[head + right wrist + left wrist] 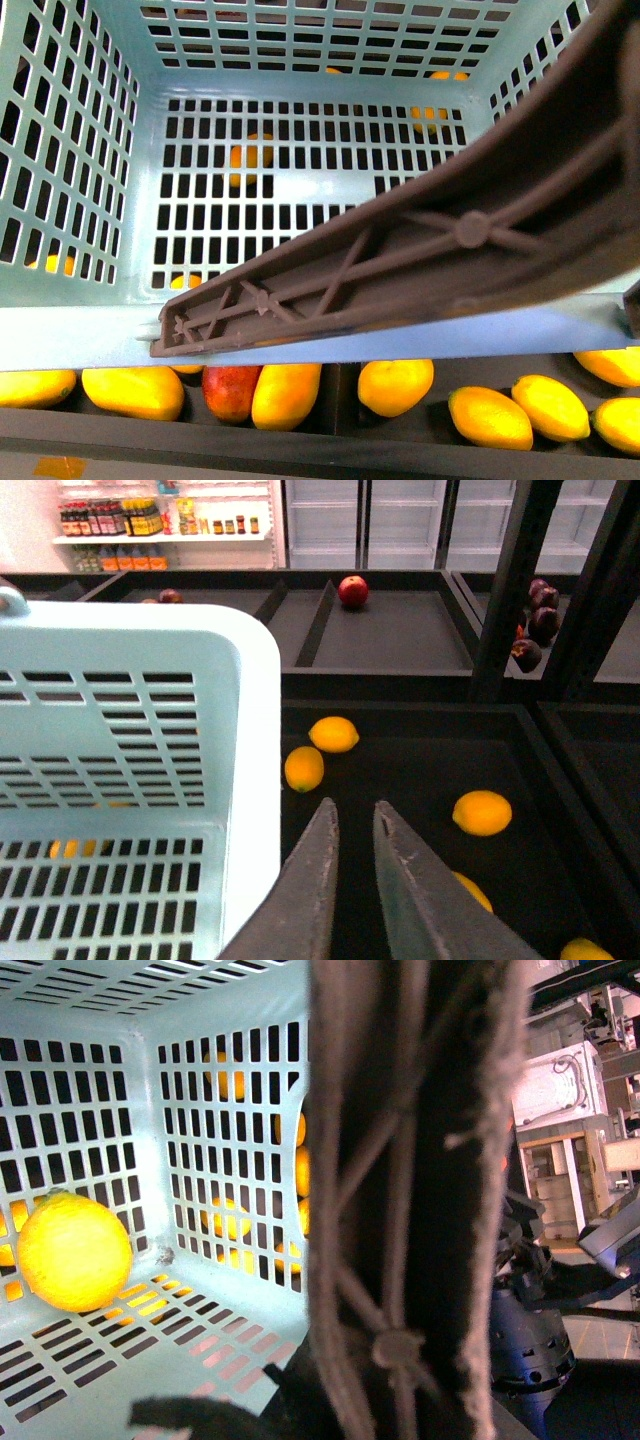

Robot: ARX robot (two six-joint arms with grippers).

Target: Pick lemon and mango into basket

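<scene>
The aqua basket [90,320] fills the front view, its grey-brown handle [450,240] slanting across it. My left gripper [300,1405] is shut on the basket's handle [410,1200], which hides most of the jaws. A yellow lemon [75,1250] lies inside the basket on its slotted floor. Several yellow mangoes [286,395] lie in a row in the bin below the basket. My right gripper [355,815] is shut and empty, beside the basket's wall [130,730] and above a black bin holding several lemons [481,812].
A red-and-yellow mango [230,390] lies among the yellow ones. More yellow fruit shows through the basket's slots [248,155]. A red apple [352,590] and dark fruits [535,620] lie in farther bins. Black dividers and a post [510,590] separate the bins.
</scene>
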